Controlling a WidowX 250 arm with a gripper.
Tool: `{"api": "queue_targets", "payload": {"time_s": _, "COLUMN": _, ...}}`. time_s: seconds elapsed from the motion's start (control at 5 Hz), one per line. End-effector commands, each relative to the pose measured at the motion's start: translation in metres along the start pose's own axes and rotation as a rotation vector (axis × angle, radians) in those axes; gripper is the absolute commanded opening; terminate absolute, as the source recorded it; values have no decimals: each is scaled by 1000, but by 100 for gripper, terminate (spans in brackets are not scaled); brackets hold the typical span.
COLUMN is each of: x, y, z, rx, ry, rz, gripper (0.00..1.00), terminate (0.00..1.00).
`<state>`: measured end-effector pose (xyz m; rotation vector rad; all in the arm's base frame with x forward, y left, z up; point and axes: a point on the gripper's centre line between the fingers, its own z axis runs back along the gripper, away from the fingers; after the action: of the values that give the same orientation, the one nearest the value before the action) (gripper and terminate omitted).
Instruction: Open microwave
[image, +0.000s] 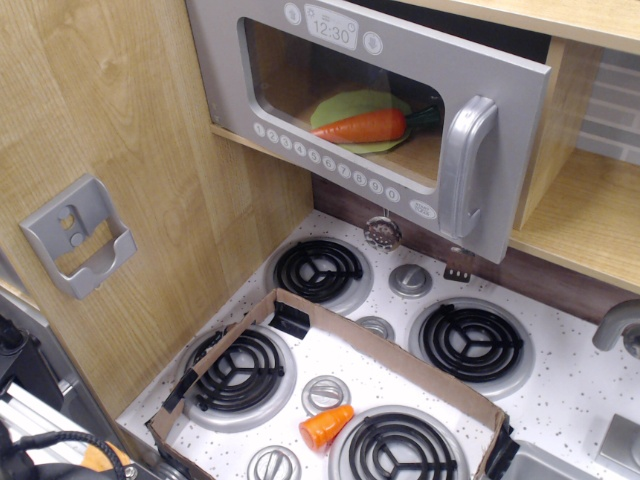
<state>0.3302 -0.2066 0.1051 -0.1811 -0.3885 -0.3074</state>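
The silver-grey toy microwave (300, 90) hangs at the top of the view. Its door, with a clear window and a chunky vertical grey handle (465, 165), stands slightly ajar on the handle side. A row of small round white buttons (325, 160) runs below the window and a clock display (332, 27) reads 12:30. Inside, an orange carrot (362, 125) lies on a green plate (350, 105). The gripper is out of view.
Below is a white toy stovetop with black coil burners (318, 270) and grey knobs (410, 280). A low cardboard frame (385, 350) surrounds the front burners, with a small orange cup (326, 427) inside. A grey wall holder (75, 235) is at left. A wooden shelf (590, 225) is at right.
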Motion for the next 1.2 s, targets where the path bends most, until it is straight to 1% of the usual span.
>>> {"api": "queue_targets", "payload": {"time_s": 0.0, "x": 14, "y": 34, "z": 12, "rx": -43, "ry": -37, "rz": -189, "gripper": 100, "terminate": 0}}
{"api": "queue_targets", "payload": {"time_s": 0.2, "x": 11, "y": 52, "z": 11, "rx": -15, "ry": -48, "rz": -225, "gripper": 100, "terminate": 0}}
{"api": "queue_targets", "payload": {"time_s": 0.4, "x": 8, "y": 61, "z": 13, "rx": 16, "ry": -39, "rz": -231, "gripper": 100, "terminate": 0}}
{"api": "queue_targets", "payload": {"time_s": 0.6, "x": -3, "y": 66, "z": 14, "rx": 28, "ry": -16, "rz": -115, "gripper": 100, "terminate": 0}}
{"api": "queue_targets", "payload": {"time_s": 0.8, "x": -18, "y": 78, "z": 15, "rx": 70, "ry": -2, "rz": -58, "gripper": 100, "terminate": 0}}
{"api": "queue_targets", "payload": {"time_s": 1.0, "x": -32, "y": 90, "z": 21, "rx": 121, "ry": -5, "rz": -52, "gripper": 100, "terminate": 0}}
